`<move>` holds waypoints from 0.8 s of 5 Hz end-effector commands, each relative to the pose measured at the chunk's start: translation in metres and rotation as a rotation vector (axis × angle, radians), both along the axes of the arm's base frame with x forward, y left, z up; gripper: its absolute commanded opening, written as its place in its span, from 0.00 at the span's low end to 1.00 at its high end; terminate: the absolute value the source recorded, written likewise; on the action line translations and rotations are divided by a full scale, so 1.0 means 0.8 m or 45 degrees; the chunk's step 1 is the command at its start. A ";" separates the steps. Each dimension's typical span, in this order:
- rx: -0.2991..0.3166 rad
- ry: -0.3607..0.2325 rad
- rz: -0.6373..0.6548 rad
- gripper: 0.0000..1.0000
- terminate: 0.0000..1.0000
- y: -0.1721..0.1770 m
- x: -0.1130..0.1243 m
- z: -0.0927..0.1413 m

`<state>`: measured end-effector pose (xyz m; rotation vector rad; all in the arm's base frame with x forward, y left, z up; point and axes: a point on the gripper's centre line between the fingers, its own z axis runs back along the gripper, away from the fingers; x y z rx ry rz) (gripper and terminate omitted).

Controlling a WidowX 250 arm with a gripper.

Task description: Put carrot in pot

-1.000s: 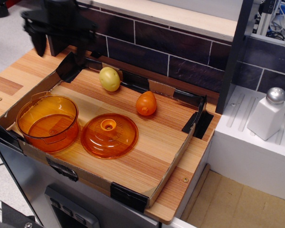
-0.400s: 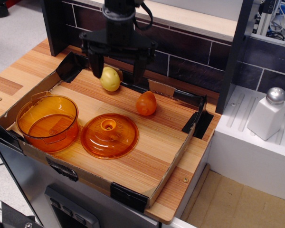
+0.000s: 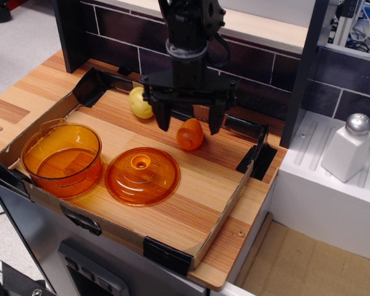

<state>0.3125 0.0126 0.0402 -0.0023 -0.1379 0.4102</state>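
Note:
The carrot (image 3: 190,134), small, glossy and orange, lies on the wooden tray floor near the back middle. My black gripper (image 3: 189,122) hangs over it, open, with one finger (image 3: 163,116) left of the carrot and the other finger (image 3: 214,118) right of it, both apart from it. The pot (image 3: 62,159), deep and translucent orange, stands empty at the tray's front left.
A domed orange lid with a knob (image 3: 142,176) lies between pot and carrot. A yellow-green toy (image 3: 139,102) sits at the back, partly behind my gripper. The cardboard tray wall (image 3: 229,201) rims the board. A white shaker (image 3: 348,148) stands on the right counter.
My gripper has swept from the far left back corner rightward past the yellow-green toy and come down over the carrot. Carrot, pot and lid have not moved.

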 end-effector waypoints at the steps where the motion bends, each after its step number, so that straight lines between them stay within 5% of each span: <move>1: 0.037 -0.042 0.015 1.00 0.00 0.003 0.012 -0.012; 3: 0.075 -0.049 0.022 1.00 0.00 0.001 0.014 -0.026; 4: 0.067 -0.053 -0.002 0.00 0.00 -0.003 0.013 -0.026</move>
